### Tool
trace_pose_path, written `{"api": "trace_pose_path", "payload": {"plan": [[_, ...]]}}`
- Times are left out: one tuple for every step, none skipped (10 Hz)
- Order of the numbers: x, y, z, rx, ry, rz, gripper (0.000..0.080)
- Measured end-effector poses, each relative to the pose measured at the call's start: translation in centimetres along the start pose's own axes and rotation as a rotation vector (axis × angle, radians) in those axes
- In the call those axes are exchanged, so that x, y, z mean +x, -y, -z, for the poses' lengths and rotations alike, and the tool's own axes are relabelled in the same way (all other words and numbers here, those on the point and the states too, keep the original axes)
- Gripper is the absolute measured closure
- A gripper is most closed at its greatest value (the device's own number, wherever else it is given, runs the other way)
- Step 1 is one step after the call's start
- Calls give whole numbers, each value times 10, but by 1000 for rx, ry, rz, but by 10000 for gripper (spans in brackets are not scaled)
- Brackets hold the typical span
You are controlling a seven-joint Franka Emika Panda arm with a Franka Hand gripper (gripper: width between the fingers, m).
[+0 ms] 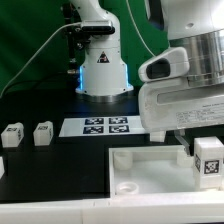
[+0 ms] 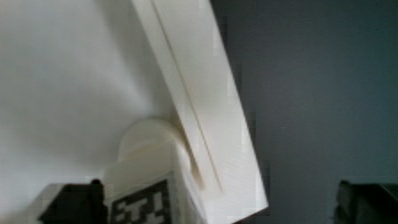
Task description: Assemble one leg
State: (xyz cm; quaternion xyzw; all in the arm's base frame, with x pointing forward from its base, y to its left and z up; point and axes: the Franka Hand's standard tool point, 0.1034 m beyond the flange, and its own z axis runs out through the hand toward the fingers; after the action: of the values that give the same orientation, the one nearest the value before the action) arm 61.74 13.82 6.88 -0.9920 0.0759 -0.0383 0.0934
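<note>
A small white leg (image 1: pixel 208 160) with a black-and-white tag stands at the right corner of the large white tray (image 1: pixel 150 180), right under my gripper (image 1: pixel 203 140). In the wrist view the leg (image 2: pixel 151 190) sits against the tray's wall (image 2: pixel 196 90). It lies between the two dark fingertips (image 2: pixel 71 203), close to one and well apart from the other. My gripper (image 2: pixel 222 205) is open, with neither finger pressing on the leg. Two more legs (image 1: pixel 12 135) (image 1: pixel 42 133) lie on their sides at the exterior view's left.
The marker board (image 1: pixel 108 126) lies in the middle of the black table, in front of the robot's base (image 1: pixel 102 70). Another white piece (image 1: pixel 2 168) shows at the exterior view's left edge. A green backdrop stands behind.
</note>
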Motion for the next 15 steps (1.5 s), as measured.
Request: {"api": "trace_pose_path", "payload": {"plan": [[-1,-2,-2,-2,3,60,150],[-2,-5,-4,-6,8,187,150],[-1,-7,-5,-7,7,284,150],[-1,-9,-7,-7,8,288,150],[1,-11,-6,-7,8,284,150],[3,-14,-6,-7,11,279,150],[6,-15,-5,-6,14,275,150],[7,-15,-3,-5,11,275,150],[9,-14,0,-4,6,276,150],[11,-12,4,-4,-2,278,150],[13,-10,8,-3,-11,280,150],[13,-9,8,-3,-12,281,150],[13,-9,7,-3,-13,281,150],[13,-10,7,-3,-13,281,150],[13,-10,7,-2,-13,265,180]]}}
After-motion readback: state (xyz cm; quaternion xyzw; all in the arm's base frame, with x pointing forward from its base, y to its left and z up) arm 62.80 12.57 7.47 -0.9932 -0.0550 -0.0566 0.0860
